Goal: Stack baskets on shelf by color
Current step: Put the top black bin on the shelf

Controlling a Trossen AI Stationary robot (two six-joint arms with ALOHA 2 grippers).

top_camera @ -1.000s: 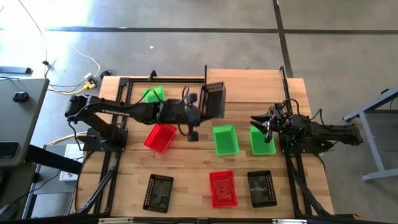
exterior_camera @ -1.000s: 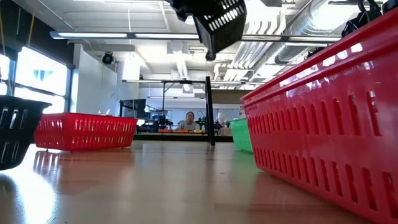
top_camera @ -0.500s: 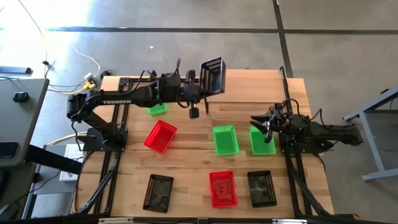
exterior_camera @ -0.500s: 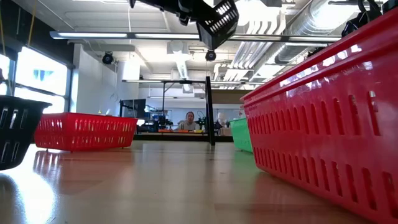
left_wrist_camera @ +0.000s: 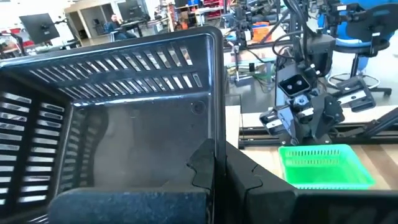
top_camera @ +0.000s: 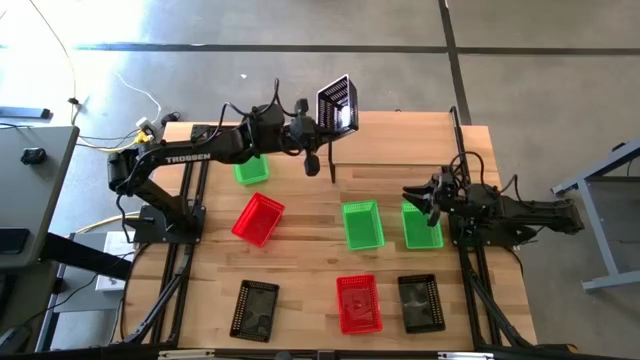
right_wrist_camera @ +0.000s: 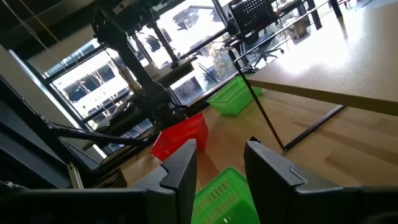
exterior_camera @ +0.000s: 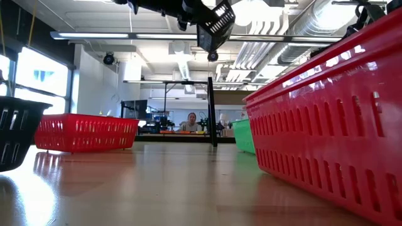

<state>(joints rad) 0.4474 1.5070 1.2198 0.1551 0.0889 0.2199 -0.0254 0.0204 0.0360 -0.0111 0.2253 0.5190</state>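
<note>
Left gripper point(top_camera: 318, 128) clamped on one wall of a black basket point(top_camera: 338, 103), a slotted rigid-plastic rectangle held tipped on its side, high above the left end of the shelf point(top_camera: 400, 140), a pale wood board on thin black posts. Right gripper point(top_camera: 420, 193) parked at the right of the desk point(top_camera: 300, 255), fingers point(right_wrist_camera: 180, 168) apart, well above a green basket point(top_camera: 421, 225) of perforated plastic lying flat.
</note>
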